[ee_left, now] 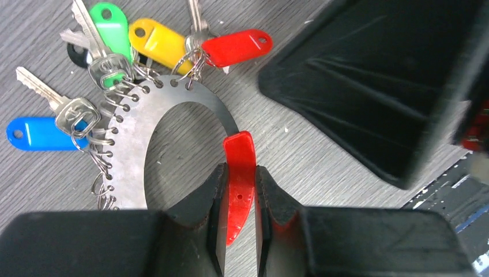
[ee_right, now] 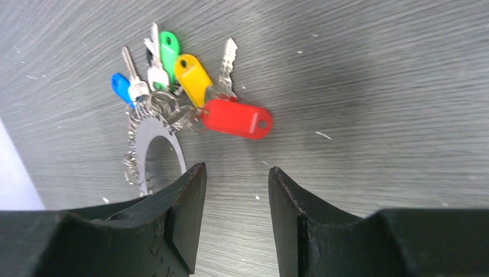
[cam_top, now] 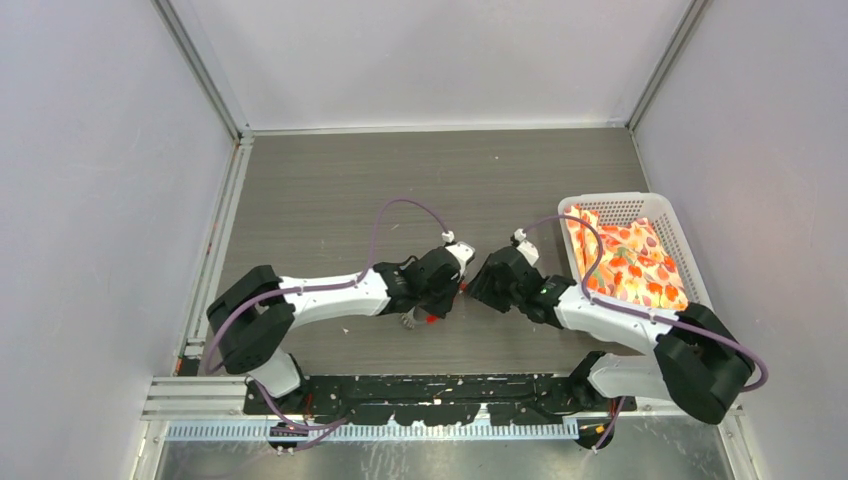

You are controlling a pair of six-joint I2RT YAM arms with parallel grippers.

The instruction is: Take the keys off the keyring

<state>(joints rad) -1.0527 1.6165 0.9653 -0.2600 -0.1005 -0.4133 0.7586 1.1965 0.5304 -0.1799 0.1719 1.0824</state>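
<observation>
**Left gripper pinching the keyring's red piece**

The keyring (ee_left: 131, 135) is lying flat on the grey wood-grain table (ee_right: 375, 86), near its front middle, under the left gripper. It is showing as a flat grey metal arc – holes punched along its outer edge and small wire loops threaded through them – with a short red section (ee_left: 241, 149) at one end.

The left gripper (ee_left: 240, 170) is closing its fingers (ee_left: 204, 199) on that red section, one on each side and touching it.

In the left wrist view the ring's oval opening is running lengthwise away from the gripper, leaning slightly left. The keys (ee_left: 158, 41) are fanning out from the far end: the blue tag is pointing left, green and yellow up, red to the right.

The right gripper (ee_right: 236, 169) is hovering near the ring, fingers standing partly apart and holding nothing.
</observation>
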